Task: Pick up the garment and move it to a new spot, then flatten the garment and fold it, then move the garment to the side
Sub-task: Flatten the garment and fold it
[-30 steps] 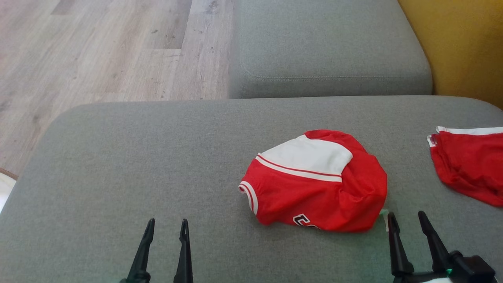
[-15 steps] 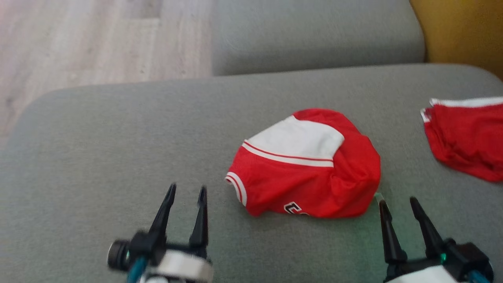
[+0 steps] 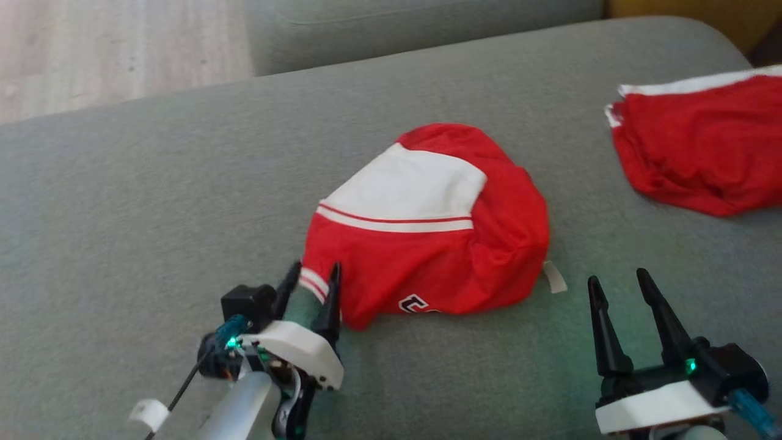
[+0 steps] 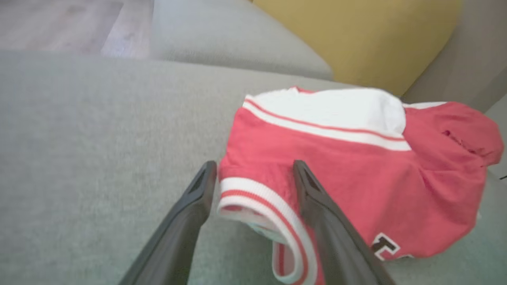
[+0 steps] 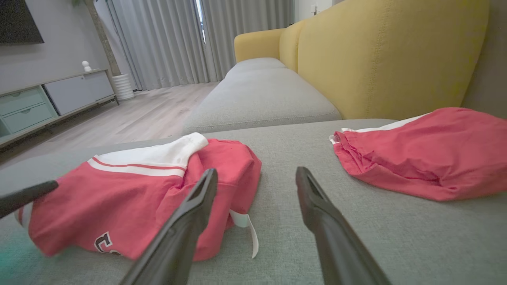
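Red garment [image 3: 440, 244] half hides its lettering [image 3: 418, 304]; left fingers [image 3: 332, 299] spread astride its cuff [image 4: 257, 198], right fingers [image 3: 603, 330] spread.

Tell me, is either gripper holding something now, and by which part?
Nothing is held. The open left gripper straddles the striped cuff of the garment; the right gripper stands open beside it.

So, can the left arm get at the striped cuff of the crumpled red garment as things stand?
Probably yes: the left tool is open, its fingers either side of the striped cuff, nothing in the way.
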Tool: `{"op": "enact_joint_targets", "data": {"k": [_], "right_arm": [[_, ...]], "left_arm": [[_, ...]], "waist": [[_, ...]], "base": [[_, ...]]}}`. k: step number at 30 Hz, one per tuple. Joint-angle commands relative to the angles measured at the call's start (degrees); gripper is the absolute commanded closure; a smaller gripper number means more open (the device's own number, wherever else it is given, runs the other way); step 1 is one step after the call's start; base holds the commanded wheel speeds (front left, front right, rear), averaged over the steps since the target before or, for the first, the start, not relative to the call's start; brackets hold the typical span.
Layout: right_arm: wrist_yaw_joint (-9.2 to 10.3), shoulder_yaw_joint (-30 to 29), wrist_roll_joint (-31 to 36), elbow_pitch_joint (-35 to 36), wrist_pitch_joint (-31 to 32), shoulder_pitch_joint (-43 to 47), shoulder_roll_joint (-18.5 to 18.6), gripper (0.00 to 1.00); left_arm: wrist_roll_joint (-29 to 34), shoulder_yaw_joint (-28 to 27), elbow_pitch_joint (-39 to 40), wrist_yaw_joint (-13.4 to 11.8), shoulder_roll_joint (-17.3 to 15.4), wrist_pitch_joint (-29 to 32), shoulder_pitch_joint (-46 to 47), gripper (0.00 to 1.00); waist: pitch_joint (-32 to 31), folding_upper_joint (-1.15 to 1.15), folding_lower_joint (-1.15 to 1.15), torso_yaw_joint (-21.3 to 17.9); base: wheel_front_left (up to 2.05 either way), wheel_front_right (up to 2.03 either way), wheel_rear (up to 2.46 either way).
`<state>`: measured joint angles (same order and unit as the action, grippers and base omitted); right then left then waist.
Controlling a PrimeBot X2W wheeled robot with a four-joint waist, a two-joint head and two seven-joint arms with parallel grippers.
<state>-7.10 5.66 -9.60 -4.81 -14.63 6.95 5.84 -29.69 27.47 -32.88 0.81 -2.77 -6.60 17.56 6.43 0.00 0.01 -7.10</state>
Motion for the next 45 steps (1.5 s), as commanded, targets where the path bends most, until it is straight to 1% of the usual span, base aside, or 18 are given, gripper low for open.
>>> {"op": "enact_joint_targets", "data": {"k": [1,2,3,4,8,12,15,18,21,26,28,30,32,34,38,43,44,45], "right_arm": [[-0.39,1.4,-0.44,1.59,-0.37,-2.27,0.74,0.0],[-0.39,1.43,-0.55,1.53,-0.37,-2.41,0.66,0.0],[-0.39,1.44,-0.65,1.49,-0.37,-2.55,0.55,0.0],[-0.39,1.51,-0.71,1.41,-0.37,-2.67,0.46,0.0],[-0.39,1.59,-0.65,1.09,-0.37,-2.65,0.12,0.0],[-0.39,1.48,-0.56,0.78,-0.37,-1.98,-0.12,0.0],[-0.39,1.58,-0.51,0.81,-0.37,-1.66,-0.29,0.0],[-0.39,1.58,-0.58,0.88,-0.37,-1.44,-0.46,0.0],[-0.39,1.54,-0.78,0.82,-0.37,-0.92,-0.66,0.0],[-0.39,1.04,-0.86,0.84,-0.37,-0.27,-0.67,0.0],[-0.39,0.47,-0.8,1.04,-0.37,0.09,-0.71,0.0],[-0.39,0.27,-0.77,1.27,-0.37,0.43,-0.76,0.0],[-0.39,-0.05,-0.81,1.49,-0.37,0.72,-0.84,0.0],[-0.39,-0.21,-0.86,1.67,-0.37,1.03,-1.01,0.0],[-0.39,-0.42,-0.67,2.12,-0.37,1.74,-1.41,0.0],[-0.39,-0.49,-0.35,2.42,-0.37,2.46,-1.59,0.0],[-0.39,-0.49,-0.35,2.42,-0.37,2.46,-1.59,0.0],[-0.39,-0.51,-0.31,2.47,-0.37,2.51,-1.5,0.0]], "left_arm": [[-1.61,-1.0,0.81,0.35,-0.11,0.96,2.23,0.0],[-2.4,-0.48,0.49,0.44,-0.11,1.4,2.61,0.16],[-3.03,-0.08,0.39,0.58,-0.11,1.31,3.02,0.82],[-3.55,0.39,0.47,0.89,-0.11,1.12,3.36,1.0],[-5.85,2.74,2.63,2.75,-0.11,0.64,4.82,1.0],[-7.91,6.79,7.73,4.21,-0.11,1.41,8.38,1.0],[-10.54,9.39,11.86,4.97,-0.11,2.73,13.53,1.0],[-11.25,10.04,13.37,5.34,-0.11,2.23,20.72,1.0],[-10.49,9.01,12.05,5.52,-0.11,0.86,28.93,1.0],[-9.61,4.69,7.7,5.8,-0.55,-2.62,42.2,1.0],[-9.78,3.7,5.27,5.88,-1.07,-2.7,45.24,1.0],[-10.19,3.16,3.22,5.93,-1.72,-2.65,45.98,1.0],[-10.71,3.01,1.82,5.92,-2.48,-2.69,44.07,1.0],[-11.25,3.55,0.93,5.94,-3.58,-2.39,39.66,1.0],[-13.31,4.22,1.65,5.42,-6.62,-2.82,25.22,1.0],[-15.86,3.1,6.3,2.25,-10.67,-5.4,5.56,1.0],[-15.86,3.1,6.3,2.25,-10.67,-5.4,5.56,1.0],[-16.08,3.0,7.5,1.52,-11.23,-5.79,2.19,1.0]], "waist": [[0.6,0.0,-0.01,-1.22],[0.59,0.0,-0.01,-1.58],[0.54,0.0,-0.01,-1.96],[0.4,0.0,-0.01,-2.36],[-0.84,0.0,-0.01,-3.76],[-2.77,0.0,-0.01,-4.87],[-4.17,0.0,-0.01,-5.81],[-5.82,0.0,-0.01,-7.02],[-7.11,0.0,-0.01,-7.7],[-8.68,0.0,-0.01,-7.3],[-9.05,0.0,-0.01,-6.49],[-9.15,0.0,-0.01,-5.5],[-9.0,0.0,-0.01,-4.24],[-8.77,0.0,-0.01,-2.96],[-8.0,0.0,-0.01,-0.72],[-6.66,0.0,-0.01,1.65],[-6.66,0.0,-0.01,1.65],[-6.27,0.0,-0.01,2.11]], "base": [[0.0,0.0,0.0],[0.0,0.0,0.0],[0.0,0.0,0.0],[0.0,0.0,0.0],[0.0,0.0,0.0],[0.0,0.0,0.0],[0.0,0.0,0.0],[0.0,0.0,0.0],[0.0,0.0,0.0],[0.0,0.0,0.0],[0.0,0.0,0.0],[0.0,0.0,0.0],[0.0,0.0,0.0],[0.0,0.0,0.0],[0.0,0.0,0.0],[0.0,0.0,0.0],[0.0,0.0,0.0],[0.0,0.0,0.0]]}}
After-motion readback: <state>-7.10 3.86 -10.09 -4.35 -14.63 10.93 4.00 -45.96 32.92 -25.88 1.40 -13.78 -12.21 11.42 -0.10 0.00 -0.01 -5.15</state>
